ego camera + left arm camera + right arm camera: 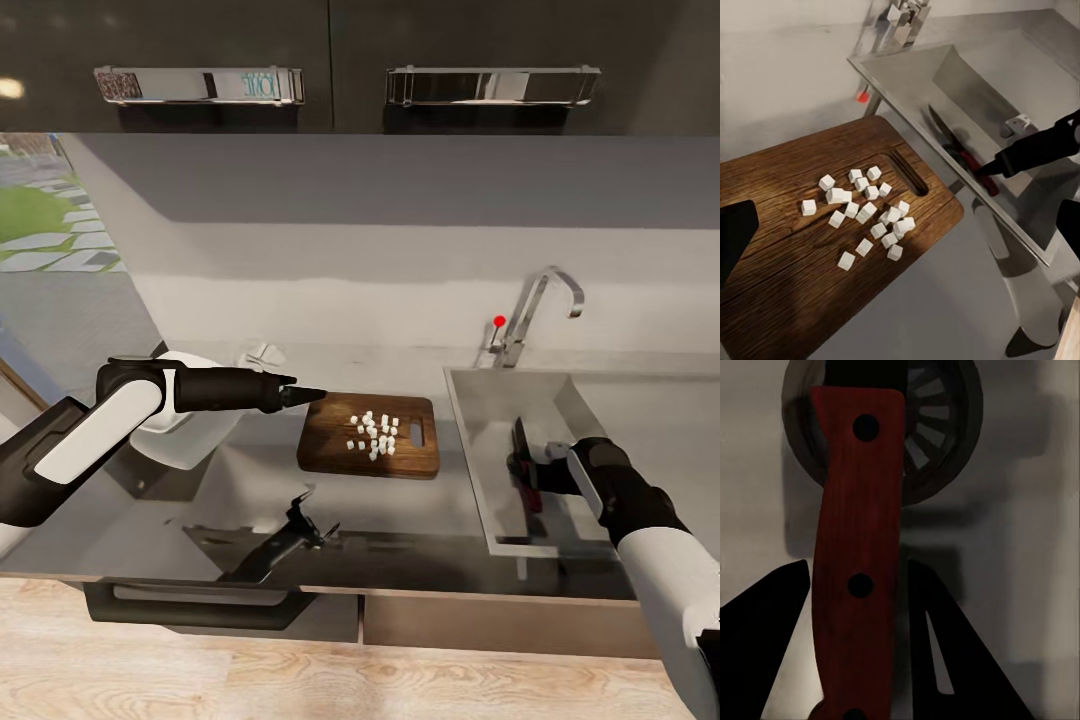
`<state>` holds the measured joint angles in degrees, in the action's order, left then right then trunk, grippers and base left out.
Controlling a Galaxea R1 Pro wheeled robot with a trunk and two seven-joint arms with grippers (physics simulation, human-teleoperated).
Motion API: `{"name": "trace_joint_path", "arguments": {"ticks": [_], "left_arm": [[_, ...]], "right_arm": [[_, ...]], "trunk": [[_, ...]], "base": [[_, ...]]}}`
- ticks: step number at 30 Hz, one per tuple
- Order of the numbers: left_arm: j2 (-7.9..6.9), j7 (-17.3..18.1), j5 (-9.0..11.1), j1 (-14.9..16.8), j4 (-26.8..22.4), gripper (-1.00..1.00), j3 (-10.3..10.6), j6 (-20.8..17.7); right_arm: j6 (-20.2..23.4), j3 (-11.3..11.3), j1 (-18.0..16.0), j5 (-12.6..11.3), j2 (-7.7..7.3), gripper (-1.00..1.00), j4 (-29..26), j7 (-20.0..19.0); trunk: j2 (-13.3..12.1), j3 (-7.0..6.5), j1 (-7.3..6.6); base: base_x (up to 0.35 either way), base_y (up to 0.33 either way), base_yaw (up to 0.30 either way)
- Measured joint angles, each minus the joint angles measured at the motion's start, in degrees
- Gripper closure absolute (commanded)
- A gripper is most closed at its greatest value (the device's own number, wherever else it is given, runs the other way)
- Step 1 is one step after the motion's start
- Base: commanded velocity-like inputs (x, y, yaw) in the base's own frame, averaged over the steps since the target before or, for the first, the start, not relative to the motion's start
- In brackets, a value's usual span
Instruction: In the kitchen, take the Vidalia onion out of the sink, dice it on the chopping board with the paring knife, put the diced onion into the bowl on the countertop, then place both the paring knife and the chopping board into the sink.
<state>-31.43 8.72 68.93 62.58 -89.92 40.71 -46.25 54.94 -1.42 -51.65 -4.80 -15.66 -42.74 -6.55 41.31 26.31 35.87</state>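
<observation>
The chopping board [330, 450] lies on the countertop [400, 520] left of the sink [620, 420], with several white cubes of diced onion [373, 435] on it. My left gripper [305, 396] hovers open by the board's far left corner, and one finger [735, 236] shows over the board [787, 270] and the diced onion [866, 214]. The white bowl [175, 440] stands left of the board, partly hidden behind my left arm. Inside the sink, my right gripper [527, 472] is shut on the paring knife [520, 438]. Its reddish handle [859, 547] sits between the fingers [765, 645], above the drain [937, 442].
The chrome tap [535, 310] with its red knob [499, 321] rises behind the sink's left corner. Dark wall cabinets with steel handles [200, 85] hang overhead. A dark drawer handle [200, 605] sits below the countertop's front edge, and the glossy slab mirrors my left arm.
</observation>
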Motion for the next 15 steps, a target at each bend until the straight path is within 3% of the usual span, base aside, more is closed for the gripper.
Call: {"name": "trace_joint_path", "arguments": {"ticks": [15], "left_arm": [[0.00,0.0,0.0,0.0,0.0,-1.00,0.0,0.0]], "right_arm": [[0.1,0.0,0.0,0.1,0.17,1.00,0.4,0.1]], "trunk": [[0.0,0.00,0.00]], "base": [[0.000,0.000,0.000]]}}
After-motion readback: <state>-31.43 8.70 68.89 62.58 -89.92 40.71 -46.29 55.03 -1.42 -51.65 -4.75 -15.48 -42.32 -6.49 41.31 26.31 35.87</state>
